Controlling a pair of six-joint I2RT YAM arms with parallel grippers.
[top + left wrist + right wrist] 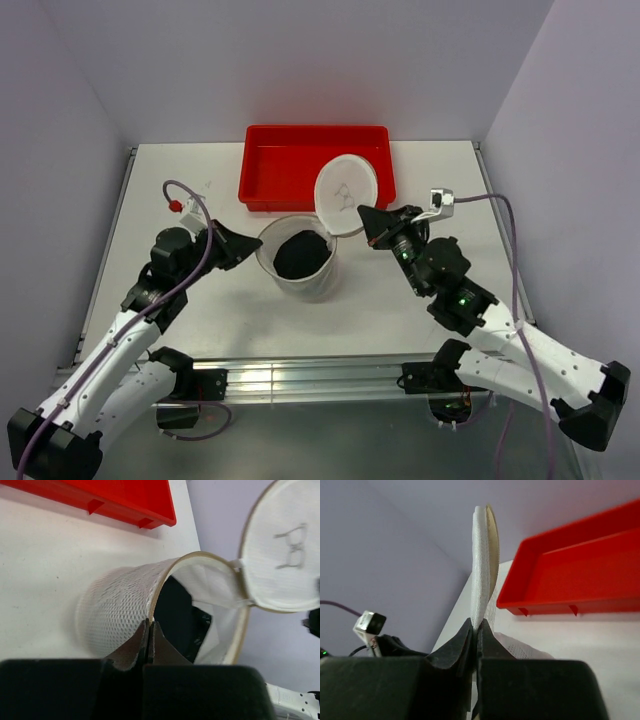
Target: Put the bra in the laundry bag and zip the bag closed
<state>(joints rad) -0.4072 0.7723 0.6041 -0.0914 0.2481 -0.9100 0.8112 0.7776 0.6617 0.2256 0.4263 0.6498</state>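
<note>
Between the two arms stands the open laundry bag (300, 287), with the bra (302, 253), black here, bunched inside. Its tan rim is pinched tight by the left fingers (127, 652); the right fingers (452, 650) clamp the upright lid (481, 565). Beyond both, on the table (180, 200), lies a red tray (315, 132).

Sign, one item: a small grey line drawing of a bra (291, 546), printed on the flat white mesh lid (270, 587) of the laundry bag (115, 610). From the top view it shows only as a faint mark near the lid's middle. Lettering, brand names, numbers, labels: none legible on any item or surface in the three views.
</note>
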